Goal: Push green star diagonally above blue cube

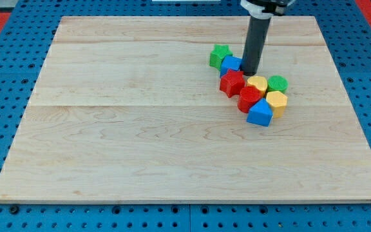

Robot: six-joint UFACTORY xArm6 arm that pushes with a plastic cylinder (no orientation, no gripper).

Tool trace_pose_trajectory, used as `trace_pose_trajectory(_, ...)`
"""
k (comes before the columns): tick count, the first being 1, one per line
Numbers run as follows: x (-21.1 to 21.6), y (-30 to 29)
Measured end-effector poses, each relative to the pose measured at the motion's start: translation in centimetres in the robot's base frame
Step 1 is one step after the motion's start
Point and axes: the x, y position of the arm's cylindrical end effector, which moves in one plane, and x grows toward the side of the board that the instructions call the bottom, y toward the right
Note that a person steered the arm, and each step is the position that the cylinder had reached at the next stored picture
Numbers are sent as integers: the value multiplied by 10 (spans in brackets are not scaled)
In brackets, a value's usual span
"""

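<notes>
The green star (219, 55) lies on the wooden board (140, 129), touching the upper left of the blue cube (231, 64). My tip (249, 71) stands right against the blue cube's right side, above the yellow blocks. Below the cube sit a red star (232, 84) and a second red block (249, 99).
A yellow rounded block (257, 84), a yellow hexagonal block (276, 102), a green cylinder (277, 83) and a blue triangular block (260, 114) cluster to the right and below my tip. The board's right edge (359, 129) lies further right.
</notes>
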Motion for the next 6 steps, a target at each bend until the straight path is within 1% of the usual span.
trace_pose_trajectory(1, 4, -18)
trace_pose_trajectory(2, -12, -73)
trace_pose_trajectory(3, -27, -60)
trace_pose_trajectory(4, -59, -43)
trace_pose_trajectory(5, -62, -77)
trace_pose_trajectory(6, -73, -122)
